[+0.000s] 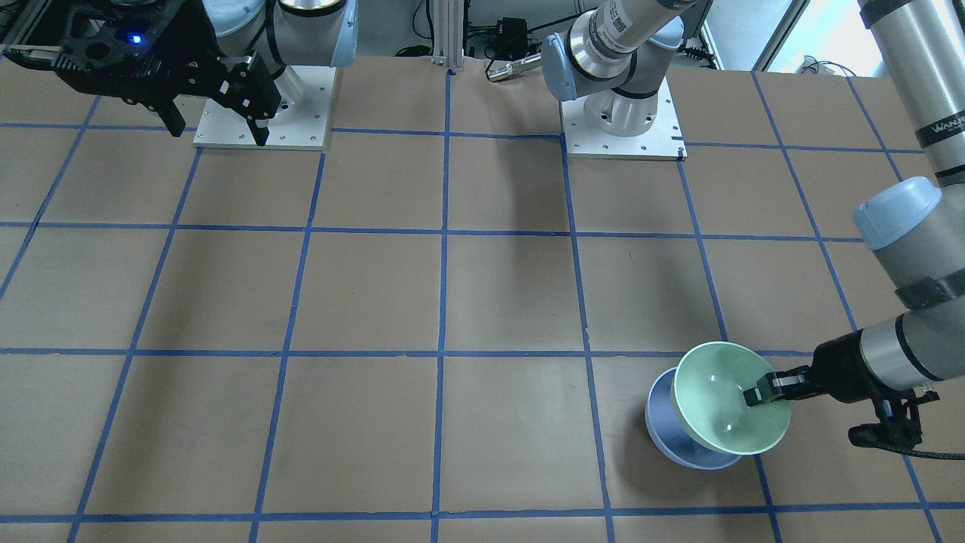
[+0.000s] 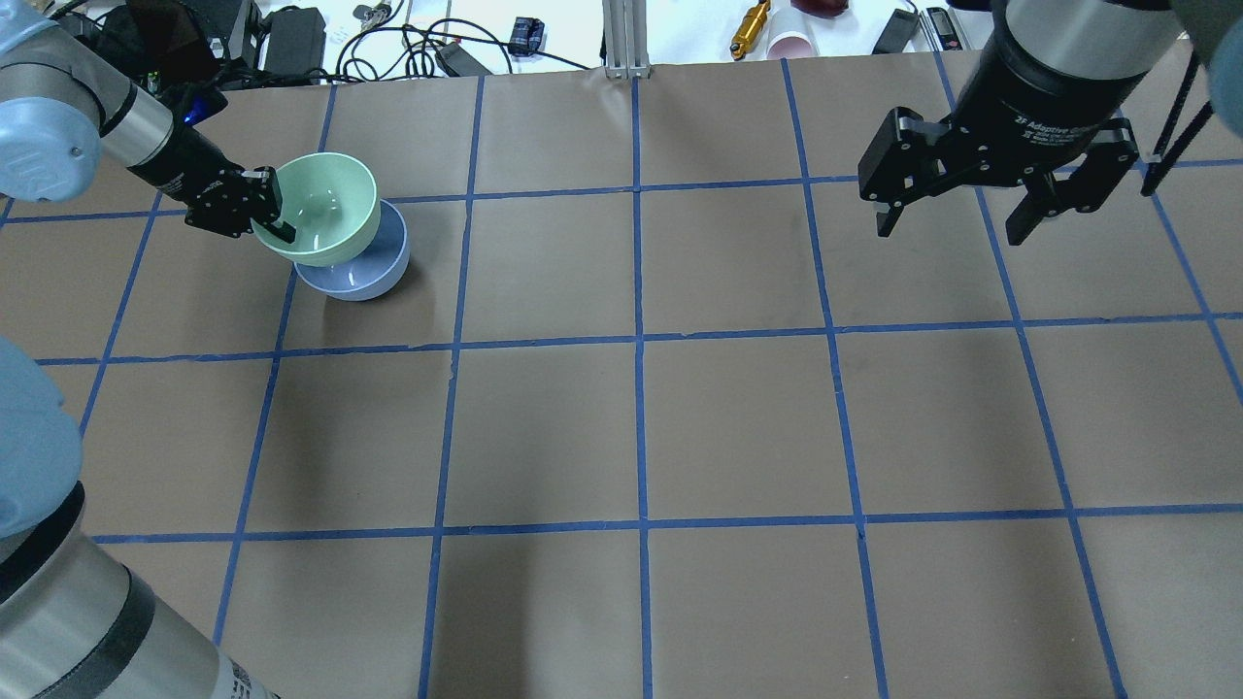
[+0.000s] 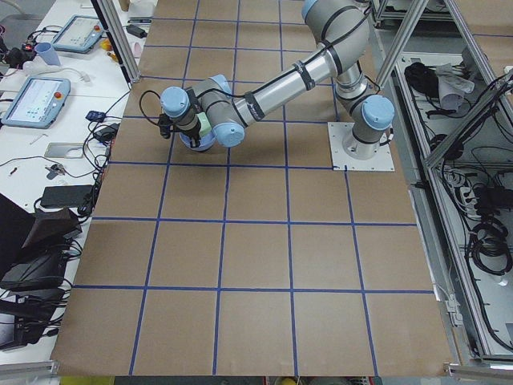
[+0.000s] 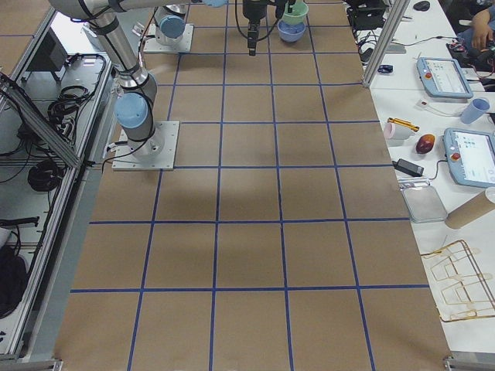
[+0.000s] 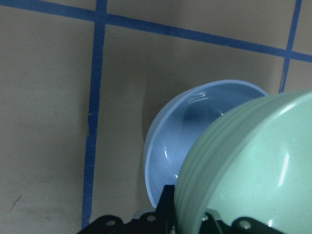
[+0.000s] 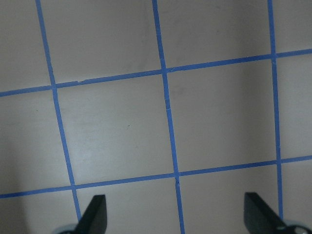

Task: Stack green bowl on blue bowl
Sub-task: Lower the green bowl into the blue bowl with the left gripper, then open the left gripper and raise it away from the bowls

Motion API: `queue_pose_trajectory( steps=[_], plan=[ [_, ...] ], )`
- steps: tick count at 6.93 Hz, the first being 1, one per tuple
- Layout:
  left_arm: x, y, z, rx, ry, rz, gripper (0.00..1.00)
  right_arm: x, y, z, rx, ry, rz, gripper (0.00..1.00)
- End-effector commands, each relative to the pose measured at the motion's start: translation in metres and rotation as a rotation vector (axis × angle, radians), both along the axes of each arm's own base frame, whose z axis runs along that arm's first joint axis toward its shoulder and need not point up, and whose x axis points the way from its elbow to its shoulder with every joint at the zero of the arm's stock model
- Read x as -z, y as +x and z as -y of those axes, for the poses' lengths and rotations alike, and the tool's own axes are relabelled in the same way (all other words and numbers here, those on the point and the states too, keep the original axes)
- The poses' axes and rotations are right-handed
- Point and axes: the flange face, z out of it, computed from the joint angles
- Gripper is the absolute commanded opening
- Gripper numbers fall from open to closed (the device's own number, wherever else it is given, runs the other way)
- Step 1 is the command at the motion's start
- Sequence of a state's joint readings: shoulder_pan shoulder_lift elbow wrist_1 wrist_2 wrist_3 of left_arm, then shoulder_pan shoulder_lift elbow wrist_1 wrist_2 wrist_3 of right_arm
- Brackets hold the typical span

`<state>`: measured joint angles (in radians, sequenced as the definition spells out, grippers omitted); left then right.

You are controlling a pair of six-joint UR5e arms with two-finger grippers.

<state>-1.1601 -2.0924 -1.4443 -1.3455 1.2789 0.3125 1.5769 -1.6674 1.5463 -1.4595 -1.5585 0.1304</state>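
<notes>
The green bowl (image 2: 320,206) is held tilted over the blue bowl (image 2: 367,272), which stands on the table at the far left. My left gripper (image 2: 272,218) is shut on the green bowl's rim, one finger inside it. In the front view the green bowl (image 1: 727,400) overlaps the blue bowl (image 1: 667,430), with the left gripper (image 1: 758,394) on its rim. The left wrist view shows the green bowl (image 5: 248,170) just above the blue bowl (image 5: 170,146). My right gripper (image 2: 961,218) is open and empty, high over the far right of the table.
The brown table (image 2: 641,417) carries a grid of blue tape. Cables, chargers and small items (image 2: 291,39) lie beyond its far edge. The arm bases (image 1: 622,128) stand at the robot's side.
</notes>
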Motion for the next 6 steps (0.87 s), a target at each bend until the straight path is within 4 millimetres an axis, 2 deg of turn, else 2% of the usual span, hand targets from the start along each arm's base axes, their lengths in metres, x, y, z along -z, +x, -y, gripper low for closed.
queue_pose_trajectory(
  steps=[1, 2, 3, 4, 5, 6],
  plan=[
    [0.001, -0.001, 0.000, 0.000, 0.002, -0.002, 0.39, 0.000, 0.000, 0.000, 0.000, 0.001, -0.002, 1.00],
    [0.000, -0.001, -0.001, -0.003, 0.001, -0.001, 0.65, 0.000, 0.000, 0.000, 0.000, 0.001, 0.000, 1.00],
    [0.000, -0.001, -0.001, -0.008, 0.004, -0.003, 0.73, 0.000, 0.000, 0.000, 0.000, -0.001, 0.000, 1.00],
    [-0.007, -0.001, 0.000, -0.009, -0.007, 0.002, 0.73, 0.000, 0.000, 0.000, 0.000, -0.001, -0.002, 1.00],
    [-0.018, -0.004, -0.001, -0.025, -0.015, 0.008, 0.73, 0.000, 0.000, 0.000, 0.000, 0.001, 0.000, 1.00],
    [-0.042, -0.020, -0.002, -0.026, -0.035, 0.027, 0.80, 0.000, 0.000, 0.000, 0.000, 0.001, 0.000, 1.00]
  ],
)
